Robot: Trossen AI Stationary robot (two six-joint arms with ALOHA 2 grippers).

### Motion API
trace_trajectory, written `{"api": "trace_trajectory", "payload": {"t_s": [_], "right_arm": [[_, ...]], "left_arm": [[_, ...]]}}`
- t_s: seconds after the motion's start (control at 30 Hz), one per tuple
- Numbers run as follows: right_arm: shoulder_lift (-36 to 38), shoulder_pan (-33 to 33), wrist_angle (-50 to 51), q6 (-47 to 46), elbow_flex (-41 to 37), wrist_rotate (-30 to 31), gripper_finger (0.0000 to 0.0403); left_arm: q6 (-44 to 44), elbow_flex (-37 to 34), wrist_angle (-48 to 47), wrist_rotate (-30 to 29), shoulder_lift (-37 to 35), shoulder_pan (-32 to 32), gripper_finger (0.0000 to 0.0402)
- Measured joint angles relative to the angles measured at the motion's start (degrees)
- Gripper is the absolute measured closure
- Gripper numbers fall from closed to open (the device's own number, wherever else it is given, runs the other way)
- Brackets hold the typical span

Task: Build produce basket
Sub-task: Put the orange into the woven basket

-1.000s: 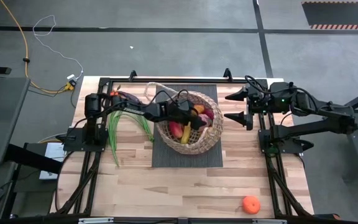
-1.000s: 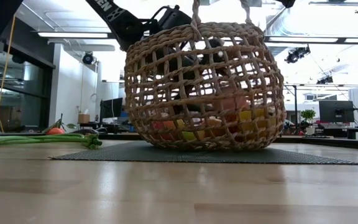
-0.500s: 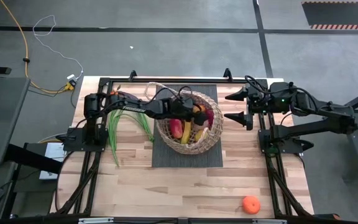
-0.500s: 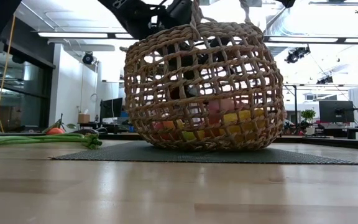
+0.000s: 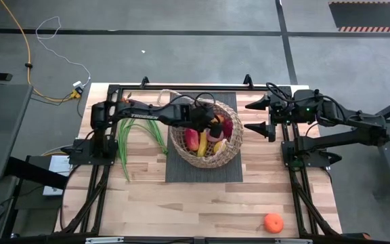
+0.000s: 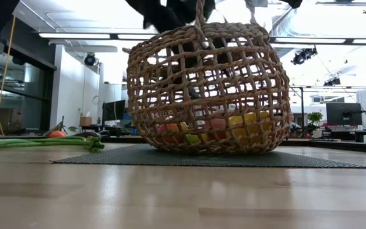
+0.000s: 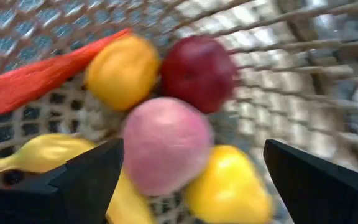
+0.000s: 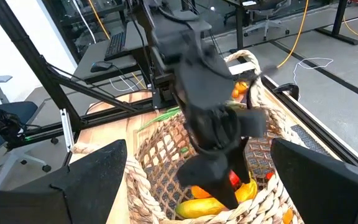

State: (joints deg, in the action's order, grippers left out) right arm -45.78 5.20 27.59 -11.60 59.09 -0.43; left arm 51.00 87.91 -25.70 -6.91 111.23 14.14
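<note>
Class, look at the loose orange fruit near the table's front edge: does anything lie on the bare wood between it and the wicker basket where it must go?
Nothing visible does. The small round orange fruit sits alone on the wooden table, and the boards between it and the round tan wicker basket are bare. The left tool hovers open over the basket's mouth.

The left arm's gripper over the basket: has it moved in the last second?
Yes. In the high view the left gripper has risen and drawn back slightly to the left; the basket stayed on the dark mat.

In the low view we see the dark left arm point(image 6: 170, 9) cut off at the top; red and yellow produce shows through the round tan wicker basket's point(image 6: 205, 89) weave.
</note>
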Motion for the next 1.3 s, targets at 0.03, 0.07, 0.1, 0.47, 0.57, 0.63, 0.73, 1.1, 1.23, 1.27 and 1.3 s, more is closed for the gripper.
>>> {"api": "trace_trajectory", "payload": {"t_s": [0.03, 0.07, 0.1, 0.47, 0.57, 0.63, 0.73, 1.1, 1.23, 1.27, 1.3], "right_arm": [[0.00, 0.01, 0.00, -0.02, 0.00, 0.00, 0.0015], [-0.02, -0.01, 0.01, -0.02, 0.00, 0.00, 0.0015], [-0.02, 0.01, 0.02, -0.02, 0.00, 0.00, 0.0015], [-0.02, -0.01, -0.06, -0.48, 0.00, 0.00, 0.0015], [-0.02, -0.01, -0.78, -2.18, 0.02, 0.00, 0.0015], [-0.02, -0.01, -1.46, -4.13, 0.02, 0.01, 0.0015], [-0.02, -0.01, -2.36, -6.79, 0.02, 0.00, 0.0015], [-0.02, -0.01, -2.66, -13.23, 0.02, 0.02, 0.0015], [-0.02, -0.01, -2.62, -13.99, 0.02, 1.88, 0.0015], [-0.02, -0.01, -2.62, -13.99, 0.02, 2.17, 0.0015], [-0.07, -0.01, -2.62, -13.99, 0.02, 2.71, 0.0015]], "left_arm": [[-0.13, 0.50, 0.15, 0.11, -0.67, -0.29, 0.0027], [-0.20, 0.70, 0.23, 0.26, -1.60, -0.60, 0.0027], [-0.24, 0.70, 0.18, 0.22, -2.72, -0.91, 0.0027], [-8.96, 0.68, -4.19, -0.77, -16.39, -4.02, 0.0027], [-16.29, 0.50, -4.18, -1.40, -21.64, -7.04, 0.0027], [-21.69, -1.04, -3.81, -3.54, -26.77, -9.42, 0.0027], [-27.60, -4.17, -2.52, -8.24, -34.68, -13.05, 0.0027], [-30.19, -25.31, 3.27, -22.79, -61.80, -19.98, 0.0027], [-30.17, -33.53, 6.39, -22.63, -70.66, -19.78, 0.0027], [-30.18, -35.00, 6.35, -22.38, -72.55, -19.74, 0.0027], [-30.21, -36.15, 6.15, -22.23, -74.20, -19.74, 0.0027]]}}
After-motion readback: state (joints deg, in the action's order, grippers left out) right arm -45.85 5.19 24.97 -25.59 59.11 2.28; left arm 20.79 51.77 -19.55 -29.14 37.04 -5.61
